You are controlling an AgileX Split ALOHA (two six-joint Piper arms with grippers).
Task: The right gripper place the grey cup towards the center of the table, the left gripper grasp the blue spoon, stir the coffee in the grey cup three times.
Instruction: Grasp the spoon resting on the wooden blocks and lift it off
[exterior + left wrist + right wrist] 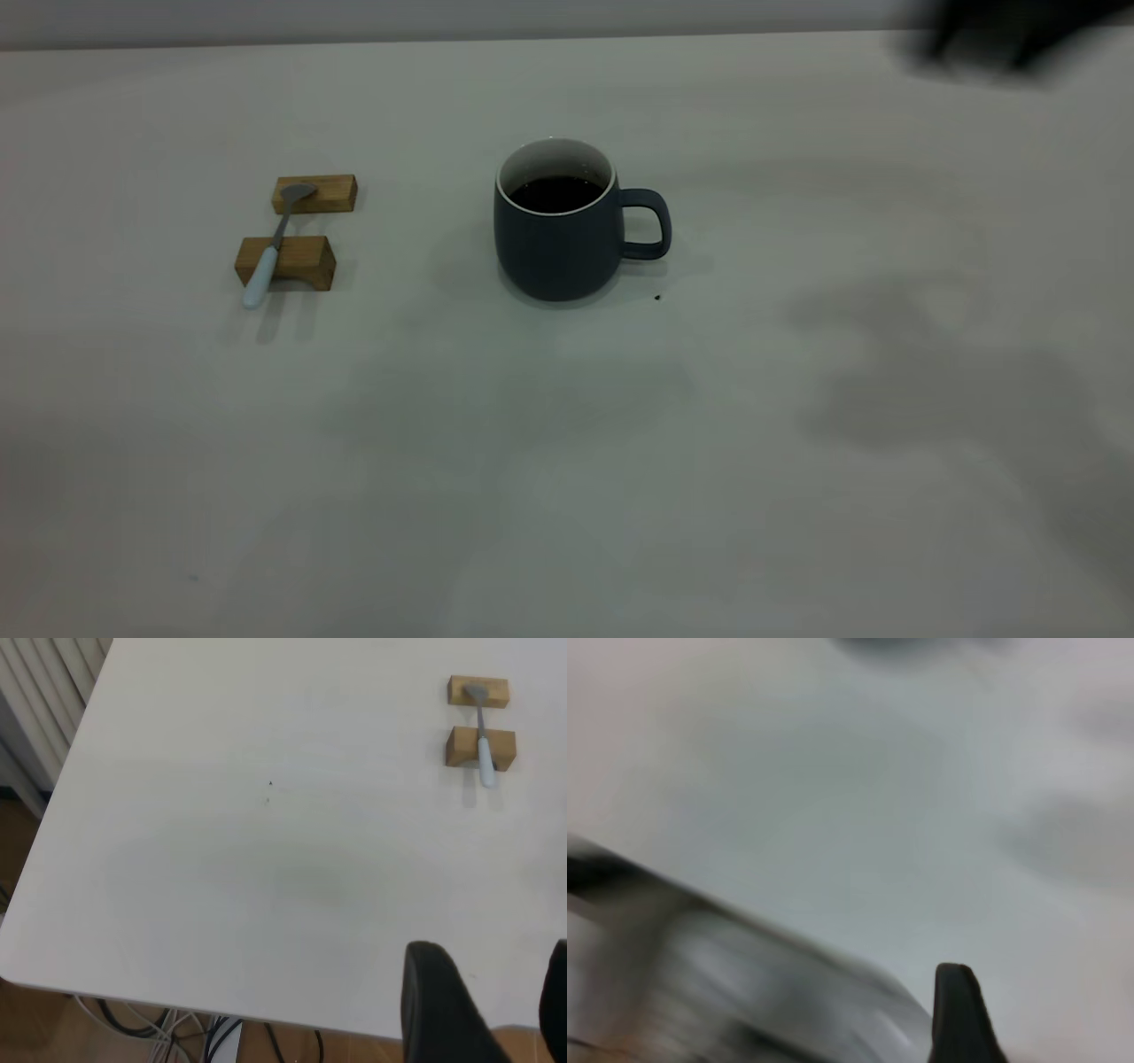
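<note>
The grey cup (554,239) stands upright near the middle of the table (620,461), its handle pointing right. Dark coffee (555,193) lies flat inside it. The blue spoon (270,248) rests across two tan wooden blocks at the left, pale handle toward the front; the left wrist view shows the spoon (483,735) far off. My left gripper (493,948) is open and empty over the table's edge, out of the exterior view. My right gripper (983,44) is a dark blur at the far right corner, well away from the cup. Only one finger (957,1014) shows, with bare table beside it.
The wooden blocks (316,193) (285,262) lift the spoon off the surface. A tiny dark speck (657,297) lies by the cup's base. In the left wrist view the table's edge (177,999) drops to cables (177,1028) and a wooden floor.
</note>
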